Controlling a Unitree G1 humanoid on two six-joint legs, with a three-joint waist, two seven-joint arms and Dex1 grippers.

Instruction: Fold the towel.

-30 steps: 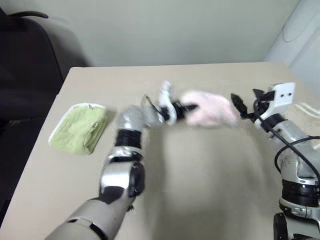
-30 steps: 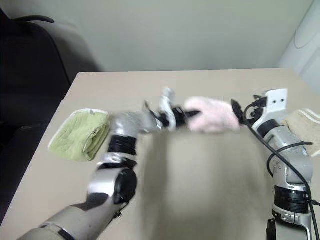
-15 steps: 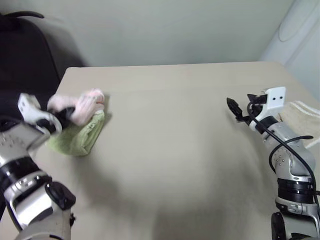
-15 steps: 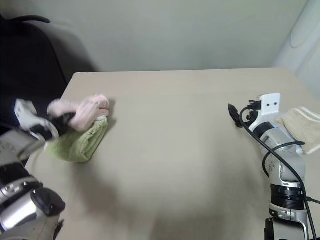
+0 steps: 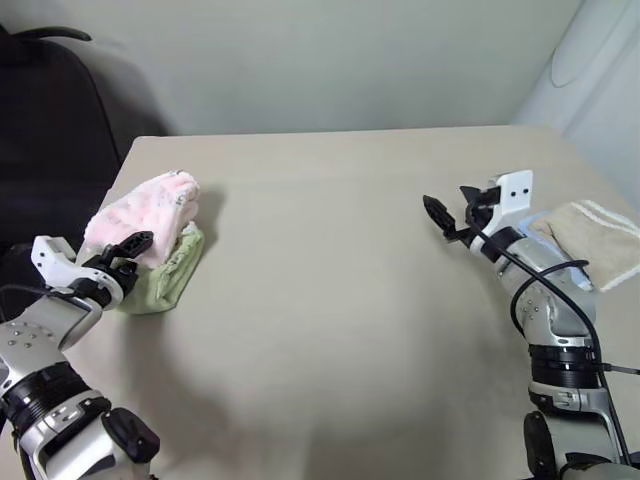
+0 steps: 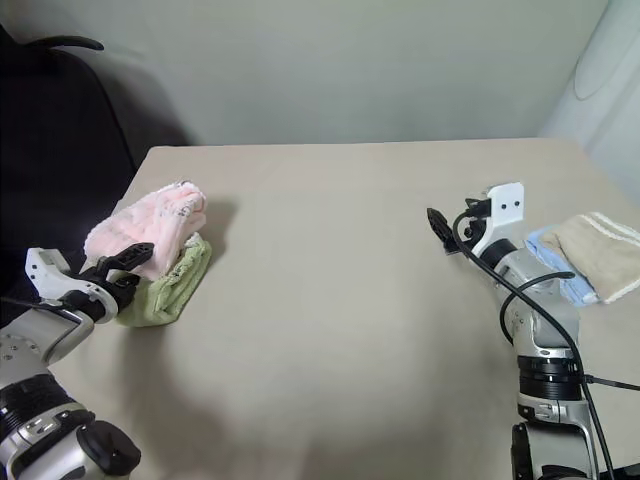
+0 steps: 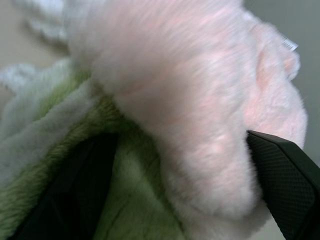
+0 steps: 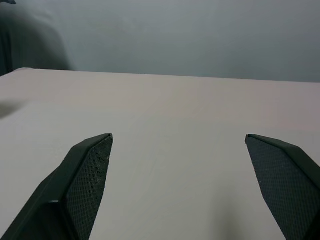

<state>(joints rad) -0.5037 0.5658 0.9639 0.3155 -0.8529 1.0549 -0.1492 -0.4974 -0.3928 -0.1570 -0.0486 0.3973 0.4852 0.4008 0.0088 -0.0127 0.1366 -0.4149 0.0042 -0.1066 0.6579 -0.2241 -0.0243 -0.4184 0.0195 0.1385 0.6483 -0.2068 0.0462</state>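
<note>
In the left eye view a beige table [image 5: 330,300] runs up to a plain pale wall. The green folded towel [image 5: 165,280] lies near the table's left edge, and the pink towel [image 5: 140,218] sits bunched on top of it. The left gripper [image 5: 128,255] is right at the near side of this pile, its fingers spread, one black finger lying against the pink towel's near side. A dark office chair [image 5: 50,110] stands off the table's edge, beyond the green towel. Well away from the green towel, toward the table's right side, the right gripper [image 5: 452,215] hangs over bare tabletop with its fingers parted and nothing between them. Past it, at the right edge, a beige towel [image 5: 590,240] lies on a blue one [image 6: 555,262], with a white curved object behind them in the room's corner.

The left wrist view looks into the pile: pink pile above green, a black finger [image 7: 285,185] on each side, apart.

The right wrist view shows the bare table between two wide-set fingers [image 8: 80,180].
</note>
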